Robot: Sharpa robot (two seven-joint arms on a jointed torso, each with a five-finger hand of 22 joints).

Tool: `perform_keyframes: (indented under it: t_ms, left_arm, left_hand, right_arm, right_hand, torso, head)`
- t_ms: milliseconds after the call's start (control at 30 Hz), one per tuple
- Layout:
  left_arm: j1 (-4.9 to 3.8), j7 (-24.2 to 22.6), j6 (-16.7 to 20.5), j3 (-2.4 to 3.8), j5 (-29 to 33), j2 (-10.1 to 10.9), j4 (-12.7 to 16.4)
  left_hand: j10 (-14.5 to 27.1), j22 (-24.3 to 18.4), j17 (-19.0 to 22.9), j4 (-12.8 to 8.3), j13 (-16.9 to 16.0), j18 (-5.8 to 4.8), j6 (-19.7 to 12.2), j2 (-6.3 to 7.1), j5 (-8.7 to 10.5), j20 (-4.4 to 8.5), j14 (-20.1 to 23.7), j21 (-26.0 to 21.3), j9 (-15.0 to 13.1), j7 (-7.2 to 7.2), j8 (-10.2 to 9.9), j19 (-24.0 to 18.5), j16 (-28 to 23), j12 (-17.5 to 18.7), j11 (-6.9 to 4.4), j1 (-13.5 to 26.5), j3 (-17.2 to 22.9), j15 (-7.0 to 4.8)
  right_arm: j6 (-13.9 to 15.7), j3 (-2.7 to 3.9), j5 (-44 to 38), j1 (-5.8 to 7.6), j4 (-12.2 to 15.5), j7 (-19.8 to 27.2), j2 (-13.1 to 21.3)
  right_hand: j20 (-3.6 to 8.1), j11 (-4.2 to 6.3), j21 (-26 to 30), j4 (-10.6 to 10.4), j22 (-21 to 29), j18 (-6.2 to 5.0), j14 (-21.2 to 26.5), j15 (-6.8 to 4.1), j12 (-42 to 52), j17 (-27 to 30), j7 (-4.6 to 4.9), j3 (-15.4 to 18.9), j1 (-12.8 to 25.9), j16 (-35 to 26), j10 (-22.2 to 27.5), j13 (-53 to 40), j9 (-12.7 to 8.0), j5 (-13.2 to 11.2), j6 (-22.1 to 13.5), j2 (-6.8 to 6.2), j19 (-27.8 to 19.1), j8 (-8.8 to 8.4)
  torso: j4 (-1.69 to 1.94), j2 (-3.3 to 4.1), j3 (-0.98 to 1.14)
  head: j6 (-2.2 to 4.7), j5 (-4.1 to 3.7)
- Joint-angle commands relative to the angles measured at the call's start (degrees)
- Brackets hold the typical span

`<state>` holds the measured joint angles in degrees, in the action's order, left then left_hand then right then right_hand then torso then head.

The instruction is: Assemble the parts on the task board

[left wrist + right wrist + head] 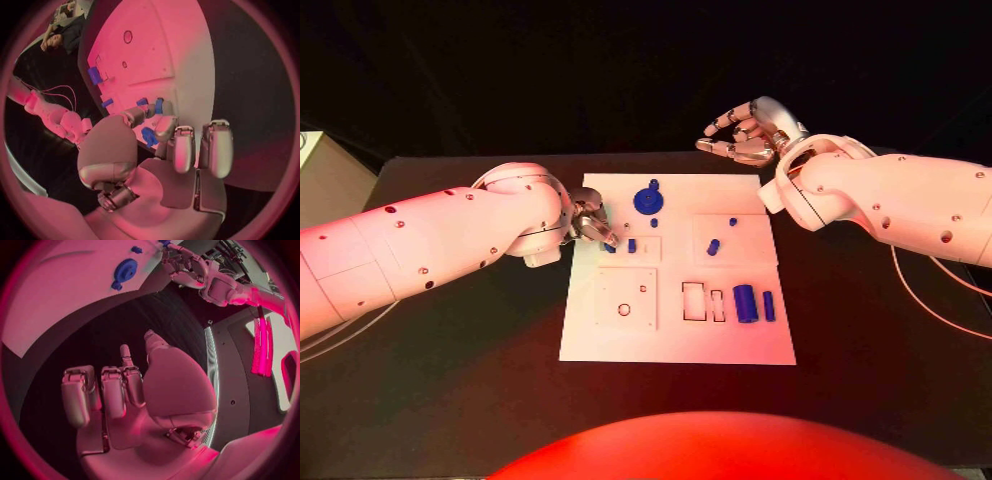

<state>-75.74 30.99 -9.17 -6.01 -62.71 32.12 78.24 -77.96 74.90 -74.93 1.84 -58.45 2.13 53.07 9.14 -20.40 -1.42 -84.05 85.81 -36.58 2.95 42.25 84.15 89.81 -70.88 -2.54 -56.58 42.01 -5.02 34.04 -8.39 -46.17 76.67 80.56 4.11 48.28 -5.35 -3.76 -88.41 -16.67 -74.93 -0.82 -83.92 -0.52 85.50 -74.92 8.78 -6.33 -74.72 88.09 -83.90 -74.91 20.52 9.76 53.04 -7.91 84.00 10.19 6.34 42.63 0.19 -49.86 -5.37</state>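
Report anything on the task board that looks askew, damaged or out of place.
Nothing stands out. The task board lies flat and looks whole, its blue parts lying or standing on it. The left hand works at its edge; the right hand hovers beyond it.

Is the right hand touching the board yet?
Apart. In the head view the right hand hangs over bare black table beyond the board's far right corner. In the right wrist view black table shows between its fingers and the board.

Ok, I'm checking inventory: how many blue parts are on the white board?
9: a round disc, a small piece above it and one below it, two pieces by the left hand's fingertips, two pegs near the right edge, two cylinders lower right. The hand may hide more.
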Motion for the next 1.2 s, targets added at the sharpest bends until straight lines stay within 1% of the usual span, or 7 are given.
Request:
perform_keyframes:
  t_ms: [33, 233, 433, 567, 633, 1033, 1200]
  left_arm:
    - [0.49, -0.59, -1.52, -0.33, 0.57, -0.39, 0.35]
    - [0.49, -0.54, -1.72, -0.33, 0.55, -0.35, 0.36]
    - [0.49, -0.49, -1.82, -0.33, 0.41, -0.32, 0.38]
    - [0.49, -0.49, -1.86, -0.33, 0.22, -0.29, 0.40]
    - [0.49, -0.49, -1.87, -0.33, 0.08, -0.29, 0.41]
    - [0.49, -0.60, -1.47, -0.33, -0.36, -0.32, 0.45]
    - [0.49, -0.68, -1.14, -0.33, -0.01, -0.31, 0.41]
  left_hand:
    - [-0.21, 8.50, -15.07, 0.13, -0.13, -0.50, 1.88, 0.70, 0.39, 0.35, -5.95, 0.24, 0.20, -1.65, -0.09, 2.30, 0.19, -0.17, 0.02, 0.21, -0.51, -0.35]
    - [-0.20, 8.51, -15.07, 0.22, -0.14, -0.51, 1.90, 0.93, 0.32, 0.37, -5.95, 0.25, 0.32, -1.68, -0.11, 2.30, 0.19, -0.16, -0.01, 0.23, -0.80, -0.36]
    - [-0.15, 8.56, -15.07, -0.72, -0.31, -0.51, 1.65, 1.05, -1.55, 0.54, -5.95, 0.24, 1.20, -1.78, -0.22, 2.33, 0.19, 0.05, -0.17, -2.10, 1.15, -0.52]
    - [-0.45, 8.63, -15.07, -2.03, -0.63, -0.53, 1.57, 1.61, -7.49, 0.44, -5.95, 0.25, 1.61, -1.46, 0.69, 2.36, 0.19, 0.21, 0.00, -3.47, 4.23, -0.38]
    - [-0.50, 8.65, -15.07, -2.34, -0.70, -0.53, 1.58, 1.54, -8.19, 0.41, -5.95, 0.26, 1.67, -1.42, 0.88, 2.37, 0.19, 0.25, 0.03, -3.77, 4.80, -0.36]
    - [-0.65, 8.69, -15.07, -2.44, -0.86, -0.54, 1.71, 1.36, -8.58, 0.38, -5.95, 0.28, 1.77, -1.33, 1.15, 2.39, 0.19, 0.21, 0.10, -3.82, 5.30, -0.33]
    - [-0.83, 8.58, -15.07, -0.16, -0.86, -0.50, 1.66, 1.88, -7.32, 0.27, -5.95, 0.17, 2.21, -1.55, 1.55, 2.32, 0.19, 0.34, 0.07, -1.16, 2.20, -0.27]
  right_arm:
    - [-0.67, 0.01, -0.52, -0.01, 0.05, 0.39, -0.03]
    - [-0.68, 0.01, -0.52, -0.01, 0.05, 0.38, -0.02]
    - [-0.68, 0.01, -0.53, -0.01, 0.05, 0.39, -0.02]
    - [-0.69, 0.01, -0.53, -0.02, 0.05, 0.39, -0.02]
    - [-0.69, 0.01, -0.53, -0.02, 0.04, 0.40, -0.03]
    - [-0.66, 0.01, -0.54, -0.02, 0.06, 0.41, -0.01]
    - [-0.62, 0.01, -0.54, -0.02, 0.06, 0.40, 0.01]
  right_hand:
    - [-0.28, -0.27, 0.37, 0.00, -13.70, 0.31, -4.91, 0.26, -0.20, -10.50, -0.02, 0.40, 0.02, -0.25, -2.34, -11.76, -0.05, 0.33, -0.23, 0.33, 5.12, 0.21]
    - [-0.28, -0.27, 0.37, 0.00, -13.70, 0.31, -4.91, 0.26, -0.20, -10.50, -0.02, 0.40, 0.02, -0.25, -2.34, -11.76, -0.05, 0.33, -0.23, 0.33, 5.12, 0.21]
    - [-0.28, -0.27, 0.37, 0.00, -13.70, 0.31, -4.91, 0.26, -0.20, -10.50, -0.02, 0.40, 0.02, -0.25, -2.34, -11.76, -0.05, 0.33, -0.23, 0.33, 5.12, 0.21]
    - [-0.27, -0.26, 0.40, 0.01, -13.69, 0.30, -4.91, 0.25, -0.18, -10.48, -0.02, 0.52, 0.17, -0.27, -2.36, -11.77, -0.05, 0.38, -0.26, 0.43, 5.11, 0.26]
    - [-0.27, -0.26, 0.40, 0.01, -13.69, 0.30, -4.91, 0.25, -0.18, -10.48, -0.02, 0.52, 0.17, -0.27, -2.36, -11.77, -0.05, 0.38, -0.26, 0.43, 5.11, 0.26]
    - [-0.27, -0.26, 0.40, 0.01, -13.69, 0.30, -4.91, 0.25, -0.18, -10.48, -0.02, 0.52, 0.17, -0.27, -2.36, -11.77, -0.05, 0.38, -0.26, 0.43, 5.11, 0.26]
    - [-0.27, -0.26, 0.43, 0.00, -13.66, 0.29, -4.89, 0.25, -0.26, -10.42, -0.02, 0.57, 0.23, -0.30, -2.29, -11.71, -0.05, 0.39, -0.27, 0.47, 5.10, 0.27]
  torso:
    - [0.00, -0.01, 0.00]
    - [0.00, 0.00, -0.01]
    - [0.00, -0.02, -0.02]
    - [-0.01, -0.02, -0.01]
    - [-0.01, -0.01, -0.01]
    - [-0.01, 0.03, 0.01]
    - [0.00, -0.02, 0.02]
  head:
    - [-0.05, -0.02]
    - [-0.14, -0.04]
    - [-0.14, -0.04]
    - [-0.14, -0.02]
    - [-0.14, -0.03]
    - [-0.14, -0.11]
    - [-0.14, -0.11]
